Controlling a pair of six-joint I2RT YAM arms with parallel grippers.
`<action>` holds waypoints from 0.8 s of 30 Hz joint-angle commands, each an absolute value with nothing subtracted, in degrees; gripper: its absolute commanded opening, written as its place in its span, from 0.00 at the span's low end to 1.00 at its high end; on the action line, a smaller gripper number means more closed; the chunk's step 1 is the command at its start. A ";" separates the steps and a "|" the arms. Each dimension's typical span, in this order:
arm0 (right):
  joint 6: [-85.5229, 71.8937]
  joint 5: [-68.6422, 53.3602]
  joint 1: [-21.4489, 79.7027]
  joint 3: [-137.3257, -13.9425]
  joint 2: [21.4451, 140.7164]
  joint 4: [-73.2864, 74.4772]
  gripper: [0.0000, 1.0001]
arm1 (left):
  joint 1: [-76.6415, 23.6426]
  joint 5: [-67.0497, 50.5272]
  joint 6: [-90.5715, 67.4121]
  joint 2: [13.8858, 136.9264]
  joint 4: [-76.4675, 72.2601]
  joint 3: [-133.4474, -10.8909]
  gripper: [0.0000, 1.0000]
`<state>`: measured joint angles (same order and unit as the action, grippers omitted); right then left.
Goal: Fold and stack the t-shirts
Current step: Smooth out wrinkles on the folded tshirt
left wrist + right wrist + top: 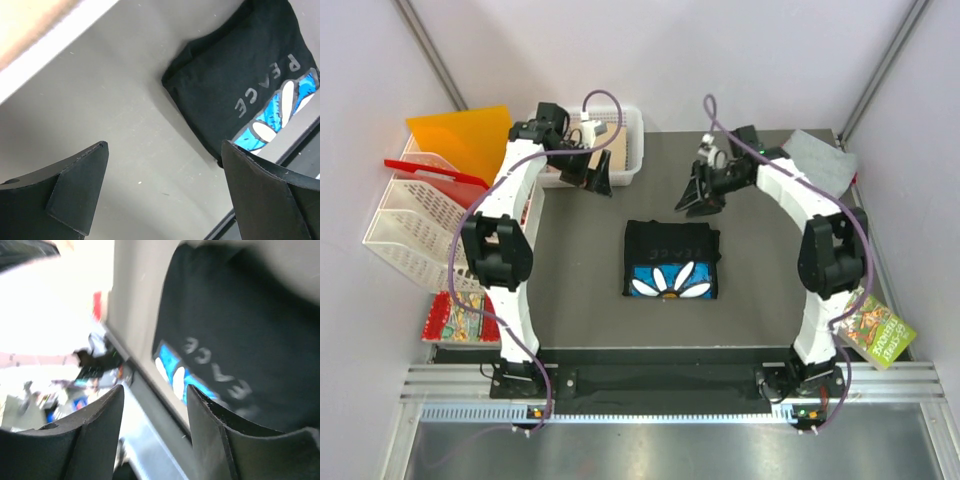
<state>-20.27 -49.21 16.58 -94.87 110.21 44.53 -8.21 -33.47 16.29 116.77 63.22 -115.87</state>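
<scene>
So the folded black cloth t-shirt with the blue-and-white daisy print (670, 258) lies centred on the dark grey table (580, 300). Left gripper (592, 183) is spread wide and empty by the white plastic bin (636, 140). Right gripper (698, 205) is partly spread, empty too.

The black t-shirt (670, 248) lies folded at the centre, daisy print up; a grey t-shirt (817, 162) lies far right.

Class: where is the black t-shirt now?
Top view: the black t-shirt lies folded, centred on the table, between the left arm and the right arm.
</scene>
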 commanded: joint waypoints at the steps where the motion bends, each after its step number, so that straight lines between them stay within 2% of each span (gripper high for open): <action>1: -20.22 -57.39 19.07 -91.50 116.18 42.54 0.52 | -8.61 -36.21 15.82 114.17 64.69 -113.82 0.99; 7: -16.79 -56.43 18.55 -86.22 123.57 42.19 0.51 | -8.61 -37.35 16.87 111.80 67.67 -113.38 0.99; 12: -16.70 -56.60 18.19 -89.11 128.31 42.10 0.50 | -8.70 -41.47 18.19 110.13 71.35 -113.29 0.98; 19: -17.84 -57.66 18.46 -90.62 122.18 42.19 0.51 | -9.49 -50.86 20.21 110.83 78.82 -120.31 0.95; 24: -18.80 -52.85 16.97 -91.58 119.88 40.00 0.51 | -15.37 -53.62 26.97 115.65 86.30 -124.71 0.90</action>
<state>-19.00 -56.34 18.09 -88.92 125.01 42.72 -10.59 -47.66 20.10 113.75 75.70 -120.53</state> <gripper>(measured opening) 0.510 0.926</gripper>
